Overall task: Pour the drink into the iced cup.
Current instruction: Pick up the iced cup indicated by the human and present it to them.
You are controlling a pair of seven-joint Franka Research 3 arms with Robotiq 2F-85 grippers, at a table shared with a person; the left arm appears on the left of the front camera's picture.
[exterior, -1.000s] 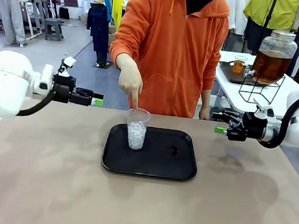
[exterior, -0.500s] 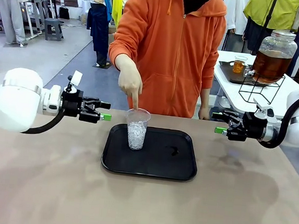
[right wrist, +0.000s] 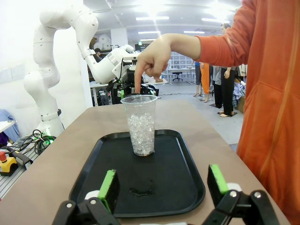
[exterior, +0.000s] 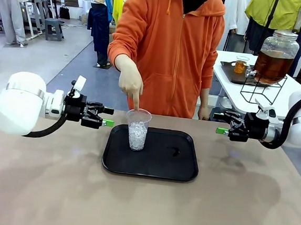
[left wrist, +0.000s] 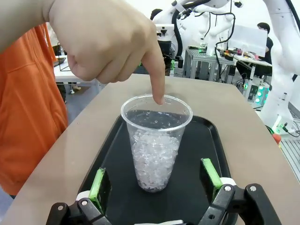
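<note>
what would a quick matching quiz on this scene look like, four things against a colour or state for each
Things:
1. cup
2. tray
3. person's hand
4. glass jar

States:
a. black, lying flat
b. holds the amber-brown drink
c. upright, partly filled with ice
d. index finger pointing down

Pairs: 1-c, 2-a, 3-d, 4-b
</note>
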